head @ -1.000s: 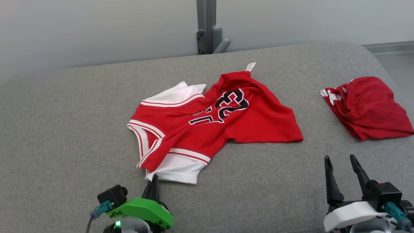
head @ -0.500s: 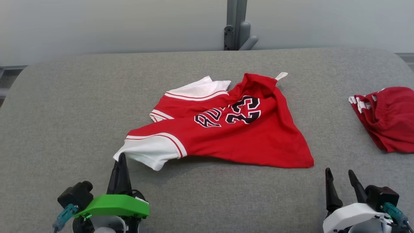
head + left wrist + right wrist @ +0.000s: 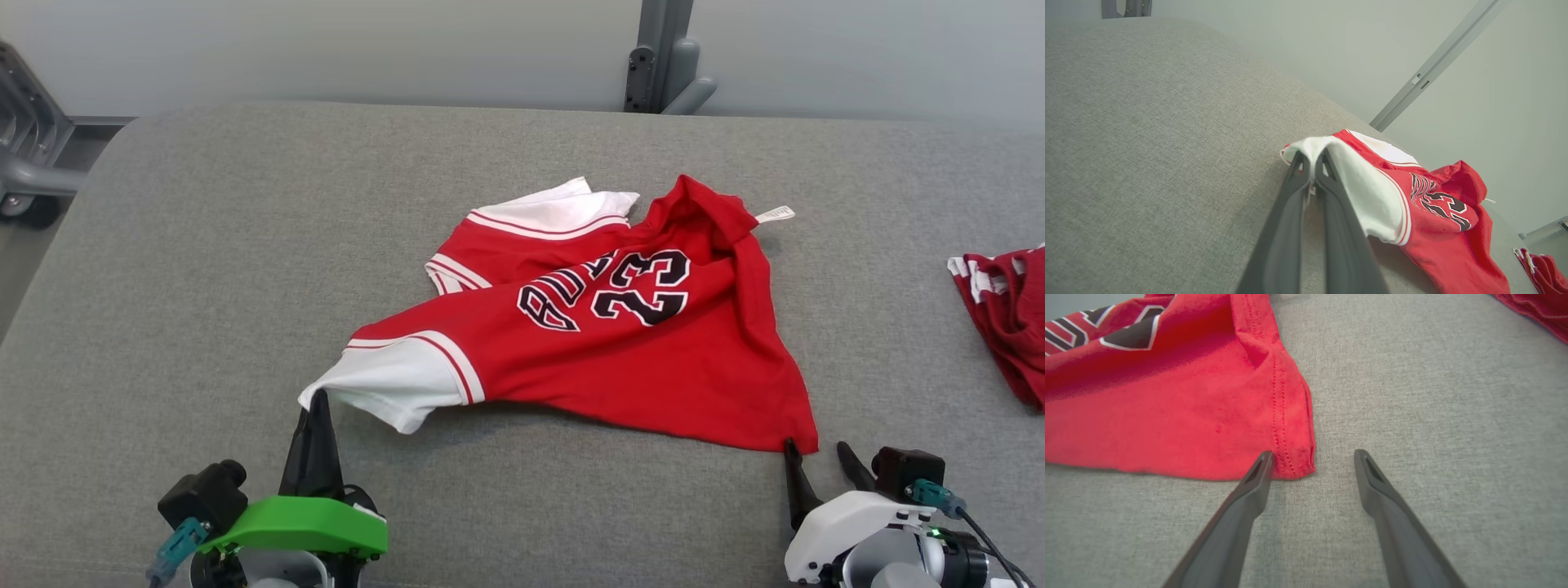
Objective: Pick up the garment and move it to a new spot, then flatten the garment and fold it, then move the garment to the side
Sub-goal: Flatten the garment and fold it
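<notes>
Your left hand (image 3: 317, 398) is clamped on the edge of the white sleeve (image 3: 392, 385) of the red jersey (image 3: 620, 359). Its fingers are pressed together with the cloth pinched at their tips. The jersey lies rumpled near the middle of the grey padded surface (image 3: 204, 269), number side up, with that sleeve drawn out toward you on the left.

Your right hand (image 3: 815, 446) is spread wide and holds nothing. It sits low over the padding at the jersey's near right corner (image 3: 1294, 457). One fingertip (image 3: 1265, 457) is right at the hem there, and the other is over bare padding just beside it.

You have broad bare padding left of the jersey, out to the rounded left edge. On the right there is a bare strip before the second red garment (image 3: 1008, 318). The far edge runs along the wall, by a grey post (image 3: 661, 57).
</notes>
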Tool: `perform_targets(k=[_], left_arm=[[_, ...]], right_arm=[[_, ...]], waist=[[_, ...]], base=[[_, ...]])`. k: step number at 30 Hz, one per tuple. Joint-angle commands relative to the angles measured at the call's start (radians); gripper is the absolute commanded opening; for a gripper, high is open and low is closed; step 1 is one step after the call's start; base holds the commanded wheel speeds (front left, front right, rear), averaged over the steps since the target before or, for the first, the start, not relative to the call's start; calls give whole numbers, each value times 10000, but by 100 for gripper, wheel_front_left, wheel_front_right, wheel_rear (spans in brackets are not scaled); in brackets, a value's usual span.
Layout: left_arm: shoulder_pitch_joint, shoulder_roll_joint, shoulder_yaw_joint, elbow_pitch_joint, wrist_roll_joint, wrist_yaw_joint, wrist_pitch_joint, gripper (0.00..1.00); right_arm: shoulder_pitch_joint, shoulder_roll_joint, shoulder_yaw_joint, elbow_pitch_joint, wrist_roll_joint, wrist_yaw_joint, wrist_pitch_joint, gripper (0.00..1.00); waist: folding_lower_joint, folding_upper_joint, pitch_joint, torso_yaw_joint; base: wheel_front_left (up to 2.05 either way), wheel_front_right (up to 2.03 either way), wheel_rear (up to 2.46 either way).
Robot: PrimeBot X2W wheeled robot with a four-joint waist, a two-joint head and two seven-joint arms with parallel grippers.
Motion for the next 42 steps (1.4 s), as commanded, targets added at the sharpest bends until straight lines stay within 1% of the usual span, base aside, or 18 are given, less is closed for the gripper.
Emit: perform_targets(k=[1, 4, 5, 7, 8, 9, 11, 12, 15, 19, 23, 24, 25, 29, 30, 31, 36, 42], left_arm=[[56, 35, -33, 34, -2, -37, -26, 0], [25, 34, -130, 90, -74, -36, -27, 0], [15, 35, -143, 99, -89, -33, -26, 0], [2, 33, -176, 116, -117, -18, -28, 0], [4, 33, -181, 125, -125, -8, -28, 0], [14, 33, -183, 132, -125, 7, -28, 0], [48, 34, -184, 132, -131, 2, -28, 0], [48, 34, -191, 115, -127, -48, -28, 0], [1, 33, -242, -44, -96, -237, -28, 0], [-152, 31, -317, -290, -118, -335, -28, 0], [-338, 31, -285, -723, -86, -419, -26, 0], [-444, 33, -221, -1031, -50, -416, -27, 0], [-503, 33, -171, -1207, -120, -436, -27, 0], [-799, 33, -25, -2040, -236, -556, -27, 0], [-799, 33, -25, -2040, -236, -556, -27, 0], [-925, 32, 72, -2502, -195, -638, -25, 0], [-1226, 94, 273, -3757, -241, -730, -1, 0], [-1489, 322, 395, -5632, -302, -551, 397, 0]], right_arm=[[-200, -28, 39, 287, 3, -16, 67, 100], [-435, -25, 177, 859, 90, -16, 138, 100], [-487, -11, 244, 1023, 106, -13, 175, 97], [-604, -5, 347, 1260, 215, -8, 108, 75], [-650, -1, 386, 1366, 250, -8, 75, 47], [-674, 1, 444, 1466, 292, -8, 72, 33], [-745, -2, 543, 1629, 410, -10, 40, 2], [-791, -2, 592, 1658, 489, -11, -4, 0], [-966, -24, 631, 1261, 992, -11, -260, 0], [-907, -27, 683, 270, 1755, -11, -359, 0], [-600, -31, 624, -1476, 2235, -11, -354, 0], [-435, -28, 625, -2378, 2520, -10, -355, 0], [-361, -27, 654, -2813, 2759, -10, -356, 0], [8, -74, 662, -4384, 3465, -10, -247, 0], [8, -74, 662, -4384, 3465, -10, -247, 0], [195, -122, 613, -5157, 3772, -10, -78, 0], [632, -160, 353, -7013, 4314, -10, 395, 0], [1005, -118, -18, -9160, 4850, -8, 912, 0]], waist=[[0, 0, 90, 172], [0, 0, 110, 296], [0, 0, 116, 323], [0, 0, 108, 366], [0, 0, 95, 376], [0, 0, 70, 381], [0, 0, -6, 371], [0, 0, -45, 358], [0, 0, -275, 218], [0, 0, -581, -37], [0, 0, -800, -406], [0, 0, -870, -618], [0, 0, -911, -729], [0, 0, -1018, -1077], [0, 0, -1018, -1077], [0, 0, -1057, -1237], [0, 0, -1137, -1640], [0, 0, -1174, -2061]], base=[[0, 0, 0], [0, 0, 0], [0, 0, 0], [0, 0, 0], [0, 0, 0], [0, 0, 0], [0, 0, 0], [0, 0, 0], [0, 0, 0], [0, 0, 0], [0, 0, 0], [0, 0, 0], [0, 0, 0], [0, 0, 0], [0, 0, 0], [0, 0, 0], [0, 0, 0], [0, 0, 0]])
